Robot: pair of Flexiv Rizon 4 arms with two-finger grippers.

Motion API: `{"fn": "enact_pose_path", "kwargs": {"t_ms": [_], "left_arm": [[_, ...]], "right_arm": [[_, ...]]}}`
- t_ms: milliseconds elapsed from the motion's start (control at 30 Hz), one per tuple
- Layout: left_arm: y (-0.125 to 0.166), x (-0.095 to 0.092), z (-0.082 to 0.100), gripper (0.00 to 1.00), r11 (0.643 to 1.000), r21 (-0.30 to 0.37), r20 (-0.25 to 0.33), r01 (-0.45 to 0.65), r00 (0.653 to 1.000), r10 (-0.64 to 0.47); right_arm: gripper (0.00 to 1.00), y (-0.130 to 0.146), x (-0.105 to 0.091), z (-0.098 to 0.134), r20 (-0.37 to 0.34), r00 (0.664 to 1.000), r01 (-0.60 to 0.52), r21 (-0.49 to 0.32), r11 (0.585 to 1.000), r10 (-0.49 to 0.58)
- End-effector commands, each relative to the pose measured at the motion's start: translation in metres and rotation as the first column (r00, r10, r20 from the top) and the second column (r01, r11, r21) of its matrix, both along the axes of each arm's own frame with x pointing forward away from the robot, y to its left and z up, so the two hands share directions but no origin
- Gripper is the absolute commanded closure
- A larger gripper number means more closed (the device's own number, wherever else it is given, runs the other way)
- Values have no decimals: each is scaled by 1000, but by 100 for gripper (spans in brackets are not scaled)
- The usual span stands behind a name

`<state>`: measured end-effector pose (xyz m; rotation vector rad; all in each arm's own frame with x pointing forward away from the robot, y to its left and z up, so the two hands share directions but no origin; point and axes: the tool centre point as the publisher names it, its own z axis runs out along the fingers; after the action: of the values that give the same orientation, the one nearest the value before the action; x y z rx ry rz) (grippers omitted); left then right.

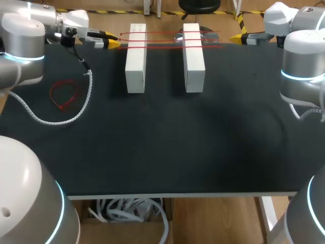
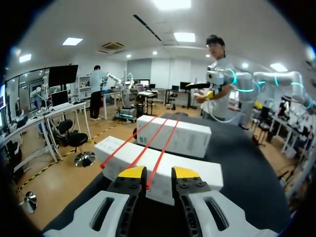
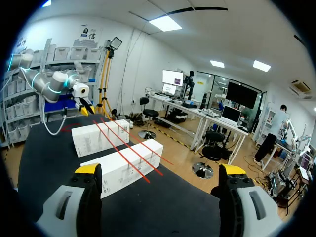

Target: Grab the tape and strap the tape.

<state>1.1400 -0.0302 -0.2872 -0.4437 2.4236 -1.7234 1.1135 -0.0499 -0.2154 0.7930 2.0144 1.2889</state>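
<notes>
Strands of thin red tape [image 1: 167,47] lie taut across the left white rectangular box [image 1: 136,66] and the right white rectangular box [image 1: 194,66]. Both boxes stand side by side, well apart, at the far side of the black cloth-covered table [image 1: 162,147].

The left gripper [image 1: 112,41] sits just beside the left box. Its yellow-tipped fingers are drawn close together, and one strand runs straight in between them, but they are still part open and not yet pinching that end. A grip there would anchor the tape and keep it stretched over both box tops instead of sagging into the gap between them.

The right gripper [image 1: 234,37] hangs off the outer side of the right box with its fingers spread wide and nothing in them. From its own wrist camera, the free ends of the strands lie ahead of it, near but untouched. It seems placed to take that end, and the strapping is judged not yet finished.

The tape's long axis runs across the table from one arm toward the other, square to the boxes, whose own long axes run from the far edge toward the near one. The strands cross near the boxes' far ends, fanning slightly apart toward the right.

A small loose loop of red cord [image 1: 63,95] lies flat on the cloth near the left arm. Beside it trails a white coiled cable [image 1: 76,114] from that arm.
</notes>
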Motion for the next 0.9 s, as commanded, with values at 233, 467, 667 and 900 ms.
{"fn": "enact_pose_path", "kwargs": {"t_ms": [233,467,667,900], "left_arm": [[-4,6,-12,75,1000,-30,-14,1,1000,-1],[-4,13,-21,74,998,-62,-27,-31,999,29],[-5,19,-26,77,994,-93,-32,-56,998,53],[-5,16,-29,78,991,-117,-28,-65,998,62]], "right_arm": [[0,0,1,0,0,1000,0,0,1000,0],[0,0,1,0,0,1000,0,0,1000,0],[0,0,1,0,0,1000,0,0,1000,0],[0,0,1,0,0,1000,0,0,1000,0]]}}
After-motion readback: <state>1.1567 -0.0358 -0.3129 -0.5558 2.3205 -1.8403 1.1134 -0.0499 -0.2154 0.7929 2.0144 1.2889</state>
